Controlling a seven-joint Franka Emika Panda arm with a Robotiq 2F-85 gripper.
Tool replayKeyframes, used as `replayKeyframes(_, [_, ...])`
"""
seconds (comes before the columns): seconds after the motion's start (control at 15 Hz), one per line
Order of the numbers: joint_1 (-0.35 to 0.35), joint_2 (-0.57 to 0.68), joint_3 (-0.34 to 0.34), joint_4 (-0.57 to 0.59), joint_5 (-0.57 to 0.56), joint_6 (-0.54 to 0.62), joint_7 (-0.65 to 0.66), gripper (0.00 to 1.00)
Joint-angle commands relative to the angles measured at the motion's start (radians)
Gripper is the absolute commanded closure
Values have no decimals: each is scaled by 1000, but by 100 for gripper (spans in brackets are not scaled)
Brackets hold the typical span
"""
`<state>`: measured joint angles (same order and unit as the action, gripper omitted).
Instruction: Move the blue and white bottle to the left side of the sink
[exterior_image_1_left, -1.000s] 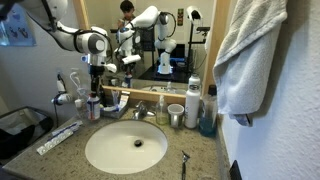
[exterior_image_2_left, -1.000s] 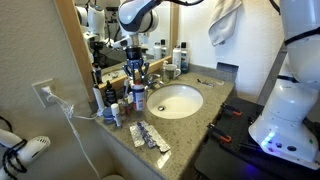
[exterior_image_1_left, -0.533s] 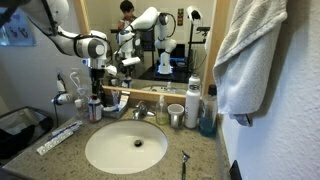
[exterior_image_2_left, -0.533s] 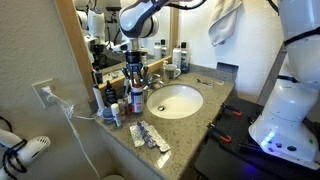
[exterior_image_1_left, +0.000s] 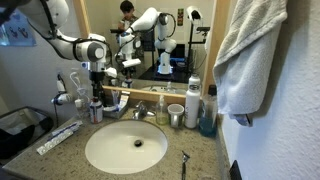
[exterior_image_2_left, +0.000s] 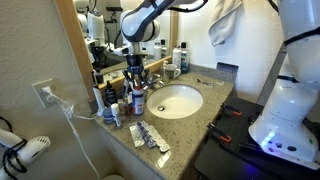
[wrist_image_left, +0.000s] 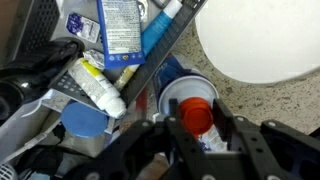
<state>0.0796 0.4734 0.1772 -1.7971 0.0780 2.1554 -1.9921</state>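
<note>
The blue and white bottle (wrist_image_left: 198, 118), with a reddish-orange top, stands upright on the granite counter to the left of the sink (exterior_image_1_left: 110, 152). It shows below the gripper in both exterior views (exterior_image_1_left: 97, 106) (exterior_image_2_left: 138, 99). My gripper (wrist_image_left: 198, 122) is directly above it, with the fingers closed on the orange top, holding it. The gripper also shows in both exterior views (exterior_image_1_left: 97, 82) (exterior_image_2_left: 136, 80). The round white sink shows in the other exterior view (exterior_image_2_left: 178, 100) and at the top right of the wrist view (wrist_image_left: 260, 40).
Tubes, small bottles (wrist_image_left: 100, 85) and a rack crowd the counter around the bottle. A chrome faucet (exterior_image_1_left: 140, 112), a cup (exterior_image_1_left: 176, 115), a tall white bottle (exterior_image_1_left: 193, 102) and a blue translucent bottle (exterior_image_1_left: 207, 116) stand behind the sink. A razor (exterior_image_1_left: 184, 160), toothpaste (exterior_image_1_left: 58, 138) and a towel (exterior_image_1_left: 255, 55) are nearby.
My gripper has moved down slightly with the bottle. The bottle has been lowered onto the counter.
</note>
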Motion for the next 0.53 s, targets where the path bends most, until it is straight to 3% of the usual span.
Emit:
replayKeyframes(0.0, [6,-32,3,-55,-37,65,30,88])
replayKeyframes(0.27, [11,-39,5,-64,-56,73,32,84])
replayKeyframes(0.33, [11,-39,5,-64,-57,71,31,38])
replayKeyframes(0.47, [12,-37,6,-63,-58,70,32,30])
